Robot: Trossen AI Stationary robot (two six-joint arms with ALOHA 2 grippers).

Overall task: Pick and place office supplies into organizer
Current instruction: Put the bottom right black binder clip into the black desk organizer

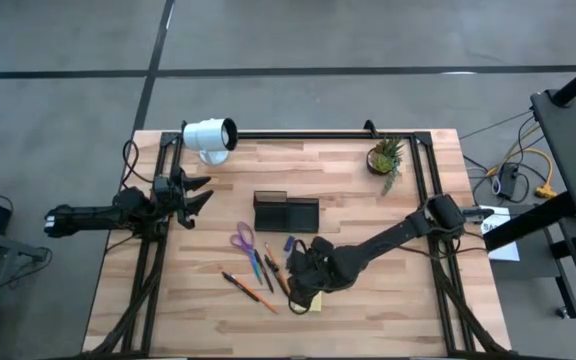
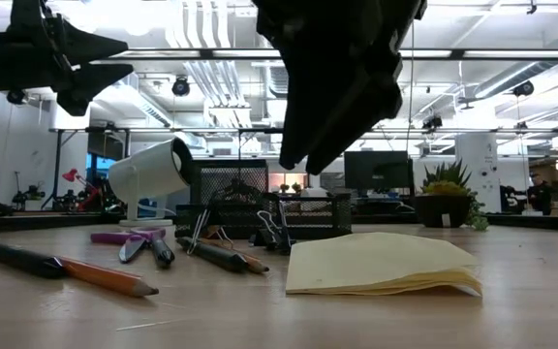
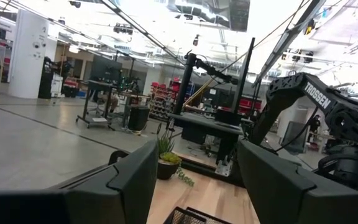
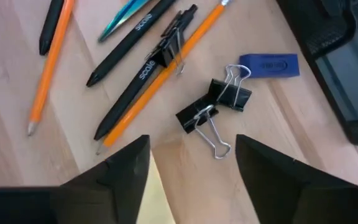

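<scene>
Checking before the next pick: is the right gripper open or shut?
Open. In its wrist view the right gripper shows a wide gap between its two fingers, empty, above the binder clips on the table.

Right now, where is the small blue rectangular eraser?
In the right wrist view, the small blue rectangular eraser lies flat on the wooden table, between the two black binder clips and the black organizer.

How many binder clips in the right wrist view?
3: two binder clips touching each other beside the blue eraser; a third lying on the pens. Others may be hidden.
</scene>
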